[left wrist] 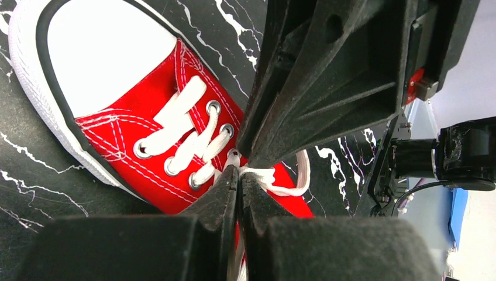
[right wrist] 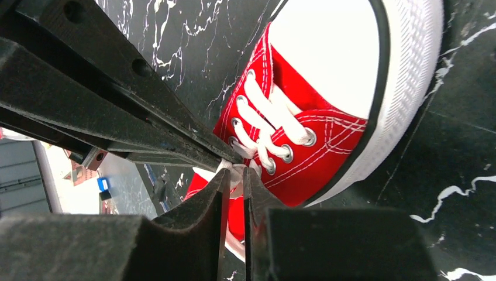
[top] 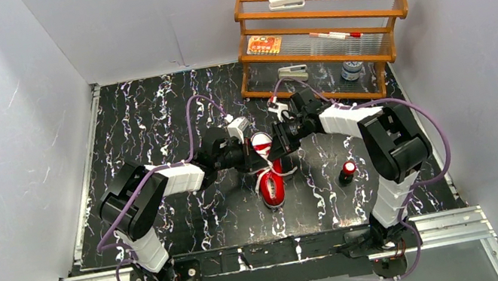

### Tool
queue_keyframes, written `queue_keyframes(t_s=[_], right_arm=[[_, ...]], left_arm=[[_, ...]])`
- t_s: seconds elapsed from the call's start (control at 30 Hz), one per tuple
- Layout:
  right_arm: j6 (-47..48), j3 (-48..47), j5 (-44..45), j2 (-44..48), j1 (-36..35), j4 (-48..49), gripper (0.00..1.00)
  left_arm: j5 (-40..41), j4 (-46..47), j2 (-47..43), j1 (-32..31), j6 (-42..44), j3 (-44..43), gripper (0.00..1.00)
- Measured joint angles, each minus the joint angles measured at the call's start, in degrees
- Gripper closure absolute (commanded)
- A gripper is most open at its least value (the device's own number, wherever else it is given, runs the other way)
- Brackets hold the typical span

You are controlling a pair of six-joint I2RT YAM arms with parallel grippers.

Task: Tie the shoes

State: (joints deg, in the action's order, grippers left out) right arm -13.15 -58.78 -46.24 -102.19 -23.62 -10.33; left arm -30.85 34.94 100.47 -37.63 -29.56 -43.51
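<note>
As the two arms meet over the worktop (top: 152, 126) in the overhead view, the sneaker (top: 274, 191) lies right beneath them, a small cylinder (top: 348, 170) (red and black) standing apart on its right. Left wrist now: left jaws pinched shut on the white laces (left wrist: 263, 173) beside the top eyelets. Right wrist: right jaws still partly open around the laces, toe cap (right wrist: 327, 52) beyond.
</note>
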Motion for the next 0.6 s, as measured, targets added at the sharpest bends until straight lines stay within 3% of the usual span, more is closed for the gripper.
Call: queue_keyframes(t_s=[0.2,0.6], right_arm=[[0.0,0.0,-0.3,-0.2,-0.7,-0.1,0.81],[-3.9,3.7,-3.5,0.0,-0.9,5.4,0.72]], left_arm=[[0.0,-0.3,0.0,0.0,-0.3,0.0,1.0],[-0.2,-0.5,0.0,0.0,-0.5,0.0,1.0]])
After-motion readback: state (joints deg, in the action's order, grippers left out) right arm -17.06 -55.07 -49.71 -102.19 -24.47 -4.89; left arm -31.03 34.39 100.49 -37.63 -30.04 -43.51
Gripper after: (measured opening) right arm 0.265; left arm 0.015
